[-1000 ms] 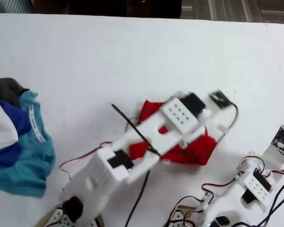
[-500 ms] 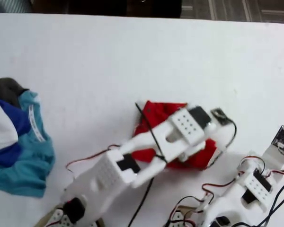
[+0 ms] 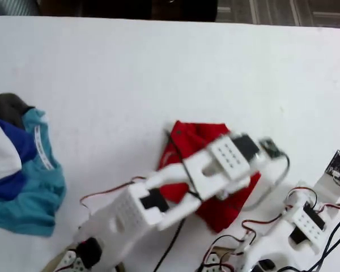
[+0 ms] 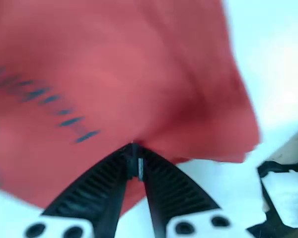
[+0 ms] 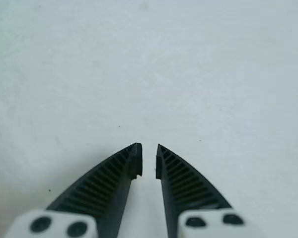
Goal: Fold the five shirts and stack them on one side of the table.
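Red cloth is seen bunched on the white table, toward the near edge and right of the middle. This red shirt is crossed by the left arm, which is stretched over it from the near left, so that part of the garment is hidden beneath the arm. In the left wrist view the left gripper is shown with its tips brought together on an edge of the shirt, and the fabric is pinched between them. A row of dark printed marks is carried on the cloth there, and bare table is seen just beside the shirt's edge.

At the left edge of the table, well apart from the red shirt, four more garments are heaped loosely and unfolded. A teal shirt is spread beneath, a blue shirt and a white shirt are laid on it, and a dark garment is tucked at the far side of the heap.

The right arm is folded back at the near right corner, apart from every shirt. The right gripper is held over bare table with only a narrow gap between its tips, and nothing is gripped in it.
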Robot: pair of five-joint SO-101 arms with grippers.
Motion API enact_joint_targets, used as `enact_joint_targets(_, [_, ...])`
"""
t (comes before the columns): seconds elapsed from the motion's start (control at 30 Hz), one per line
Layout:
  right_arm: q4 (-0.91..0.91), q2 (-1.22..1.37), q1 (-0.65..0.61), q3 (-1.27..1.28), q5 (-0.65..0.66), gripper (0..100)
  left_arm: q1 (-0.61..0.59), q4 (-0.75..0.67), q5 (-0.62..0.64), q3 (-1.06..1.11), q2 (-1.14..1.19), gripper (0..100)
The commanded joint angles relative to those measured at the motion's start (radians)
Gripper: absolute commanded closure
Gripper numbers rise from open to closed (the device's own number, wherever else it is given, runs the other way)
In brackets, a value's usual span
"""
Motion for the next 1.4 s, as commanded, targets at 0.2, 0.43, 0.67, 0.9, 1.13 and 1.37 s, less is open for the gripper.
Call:
enact_joint_targets(0.2, [-0.016,-0.024,-0.008,-0.025,0.008,94.0,-0.313,-0.112,-0.055,-0.005,-0.044,97])
enact_joint_targets(0.43, [-0.005,-0.025,-0.022,-0.025,0.009,93.8,-0.439,-0.230,-0.061,-0.015,0.058,97])
enact_joint_targets(0.67, [0.409,-0.025,-0.262,-0.292,0.080,86.2,-0.568,-0.264,-0.061,-0.015,0.064,97])
enact_joint_targets(0.9, [0.760,-0.024,-0.555,-0.647,0.072,85.4,-0.601,-0.247,-0.055,-0.025,0.020,97])
enact_joint_targets(1.13, [0.877,0.042,-0.711,-0.692,0.112,83.5,-0.603,-0.157,-0.060,-0.036,-0.087,97])
enact_joint_targets(1.37, [0.892,0.248,-0.693,-0.756,0.276,69.4,-0.701,-0.075,-0.057,-0.028,-0.149,97])
